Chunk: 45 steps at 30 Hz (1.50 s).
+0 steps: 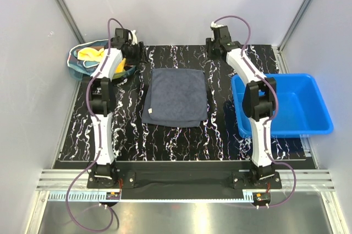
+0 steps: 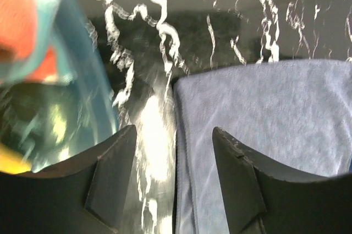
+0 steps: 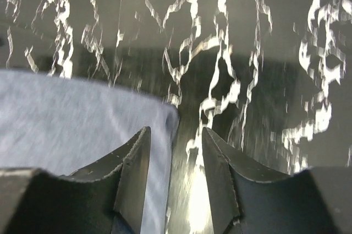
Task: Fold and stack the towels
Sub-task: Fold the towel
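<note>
A dark grey-blue towel (image 1: 176, 96) lies folded flat in the middle of the black marbled table (image 1: 231, 129). My left gripper (image 1: 135, 53) hovers open just past the towel's far left corner, and the towel's edge (image 2: 264, 113) runs between its fingers (image 2: 113, 173) with nothing gripped. My right gripper (image 1: 213, 44) is open past the far right corner, where the towel (image 3: 71, 118) lies under its left finger (image 3: 135, 173) and is not held. A yellow towel (image 1: 88, 54) and an orange-red towel (image 2: 22, 14) sit in the basket.
The teal mesh basket (image 1: 74, 66) stands at the table's back left, close beside my left gripper. A rigid blue bin (image 1: 316, 99) sits on the table's right side, behind my right arm's elbow. Grey walls close in both sides and the back.
</note>
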Motion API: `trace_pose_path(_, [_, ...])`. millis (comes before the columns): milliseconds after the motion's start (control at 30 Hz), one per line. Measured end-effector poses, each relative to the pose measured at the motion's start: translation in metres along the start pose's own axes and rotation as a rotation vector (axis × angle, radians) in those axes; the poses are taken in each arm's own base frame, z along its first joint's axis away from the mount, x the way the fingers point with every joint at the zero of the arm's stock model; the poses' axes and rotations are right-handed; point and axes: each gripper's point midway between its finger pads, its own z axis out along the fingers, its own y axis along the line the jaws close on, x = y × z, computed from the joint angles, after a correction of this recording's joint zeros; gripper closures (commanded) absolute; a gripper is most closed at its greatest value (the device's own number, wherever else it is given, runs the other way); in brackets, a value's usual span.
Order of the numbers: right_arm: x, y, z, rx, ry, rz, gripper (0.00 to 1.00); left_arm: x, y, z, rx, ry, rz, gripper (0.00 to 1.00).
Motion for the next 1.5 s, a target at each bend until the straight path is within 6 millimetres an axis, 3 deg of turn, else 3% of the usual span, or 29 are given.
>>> trace_pose_path(133, [0.016,0.006,-0.037,0.008,0.063,0.048,0.51,0.011,-0.013,-0.043,-0.063,-0.011,0.008,0.37])
trace_pose_path(267, [0.049,0.027,-0.084,-0.005,0.143,0.066,0.52,0.029,-0.053,-0.083,-0.084,-0.025,0.041,0.39])
trace_pose_path(400, [0.099,0.048,-0.116,-0.037,0.232,0.086,0.54,0.071,-0.079,-0.097,-0.095,0.020,0.046,0.45])
trace_pose_path(467, [0.131,0.045,-0.125,-0.028,0.295,0.103,0.54,0.110,-0.070,-0.095,-0.116,0.089,0.010,0.46])
trace_pose_path(633, [0.199,0.034,-0.131,-0.003,0.426,0.154,0.55,0.224,-0.023,-0.090,-0.221,0.318,-0.127,0.51])
trace_pose_path(767, [0.236,0.041,-0.138,-0.028,0.481,0.184,0.57,0.265,-0.016,-0.089,-0.243,0.385,-0.179,0.55])
trace_pose_path(867, [0.252,0.057,-0.145,-0.062,0.504,0.175,0.59,0.275,-0.019,-0.090,-0.234,0.370,-0.207,0.59])
trace_pose_path(1000, [0.270,0.077,-0.151,-0.102,0.512,0.157,0.60,0.273,-0.023,-0.096,-0.222,0.314,-0.246,0.63])
trace_pose_path(1167, [0.292,0.075,-0.155,-0.087,0.542,0.169,0.61,0.274,-0.023,-0.107,-0.246,0.258,-0.272,0.64])
trace_pose_path(1367, [0.296,0.078,-0.152,-0.107,0.537,0.183,0.62,0.268,-0.022,-0.114,-0.306,0.202,-0.230,0.57])
trace_pose_path(1500, [0.296,0.082,-0.150,-0.127,0.525,0.190,0.67,0.252,-0.035,-0.119,-0.253,0.151,-0.203,0.55])
